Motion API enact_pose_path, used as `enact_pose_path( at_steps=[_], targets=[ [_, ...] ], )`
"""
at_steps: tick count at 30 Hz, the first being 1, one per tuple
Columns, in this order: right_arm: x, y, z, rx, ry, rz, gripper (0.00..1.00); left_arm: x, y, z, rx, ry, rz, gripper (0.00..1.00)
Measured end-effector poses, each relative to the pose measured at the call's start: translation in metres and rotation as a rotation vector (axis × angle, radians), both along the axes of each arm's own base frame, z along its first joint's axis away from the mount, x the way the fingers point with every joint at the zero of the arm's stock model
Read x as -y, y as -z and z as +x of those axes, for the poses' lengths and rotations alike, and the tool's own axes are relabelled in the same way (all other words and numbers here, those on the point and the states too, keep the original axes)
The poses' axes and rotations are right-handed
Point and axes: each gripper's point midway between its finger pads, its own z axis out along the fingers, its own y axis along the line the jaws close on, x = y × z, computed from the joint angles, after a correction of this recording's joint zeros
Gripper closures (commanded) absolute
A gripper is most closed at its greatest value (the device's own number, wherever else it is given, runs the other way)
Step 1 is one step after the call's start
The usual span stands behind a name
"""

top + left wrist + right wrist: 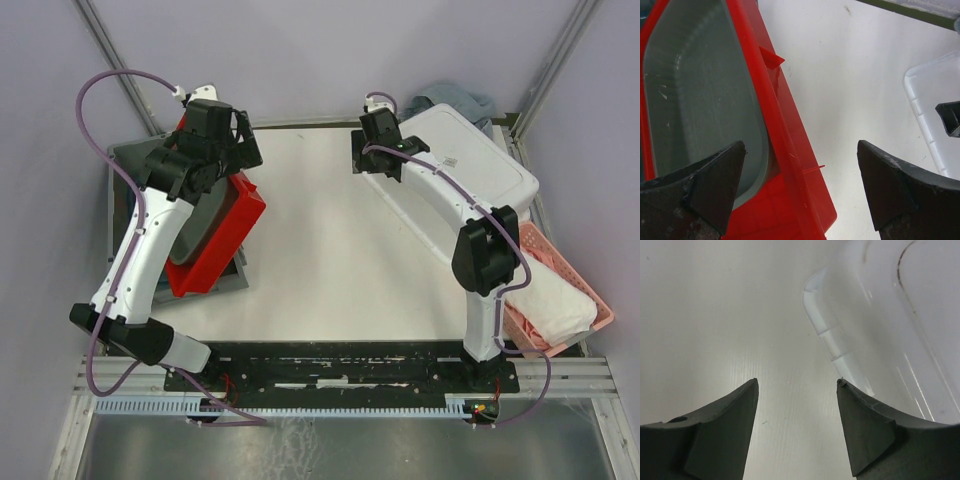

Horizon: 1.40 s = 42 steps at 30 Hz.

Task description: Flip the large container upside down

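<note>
Large white container (465,160), right rear of the tabletop (320,230): likely light, stiff, slippery plastic, best taken at its rim lip (826,332), just beside the open, empty right gripper (797,382); left gripper (800,147) gapes wide above a red bin (782,120).

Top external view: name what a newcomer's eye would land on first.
The bright red bin, tilted against grey trays at the table's left edge under the left arm. Next, the large white container at the right rear beside the right arm, and the pink basket holding white cloth at the near right.
</note>
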Motion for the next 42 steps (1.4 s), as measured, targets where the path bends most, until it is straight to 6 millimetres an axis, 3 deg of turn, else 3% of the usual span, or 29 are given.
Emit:
enact_pose_path(
  at_steps=[2, 4, 9, 12, 16, 21, 29, 36, 42],
  targets=[
    [-0.008, 0.007, -0.007, -0.018, -0.034, -0.021, 0.23, -0.002, 0.002, -0.002, -0.004, -0.003, 0.004, 0.01],
    [-0.002, 0.012, -0.009, -0.028, -0.036, -0.059, 0.22, -0.005, 0.004, -0.004, -0.006, -0.016, 0.015, 0.01],
    [0.04, 0.021, -0.002, -0.05, 0.038, -0.157, 0.22, -0.019, 0.004, -0.007, -0.005, -0.071, 0.054, 0.03],
    [0.068, 0.024, 0.005, -0.057, 0.098, -0.188, 0.22, -0.026, 0.007, -0.01, -0.023, -0.093, 0.075, 0.13],
    [0.084, 0.025, 0.007, -0.075, 0.124, -0.177, 0.22, -0.032, 0.011, -0.009, -0.039, -0.112, 0.069, 0.27],
    [0.075, 0.022, 0.005, -0.078, 0.105, -0.126, 0.22, -0.027, 0.019, -0.004, -0.063, -0.101, 0.029, 0.35],
    [0.061, 0.017, -0.007, -0.084, 0.07, -0.076, 0.22, -0.001, 0.036, 0.003, -0.102, -0.022, -0.065, 0.58],
    [0.059, 0.018, -0.009, -0.09, 0.07, -0.067, 0.22, 0.013, 0.047, 0.006, -0.121, 0.012, -0.144, 0.62],
    [0.056, 0.019, -0.01, -0.1, 0.064, -0.052, 0.22, 0.02, 0.052, 0.007, -0.129, 0.017, -0.181, 0.88]
  ],
)
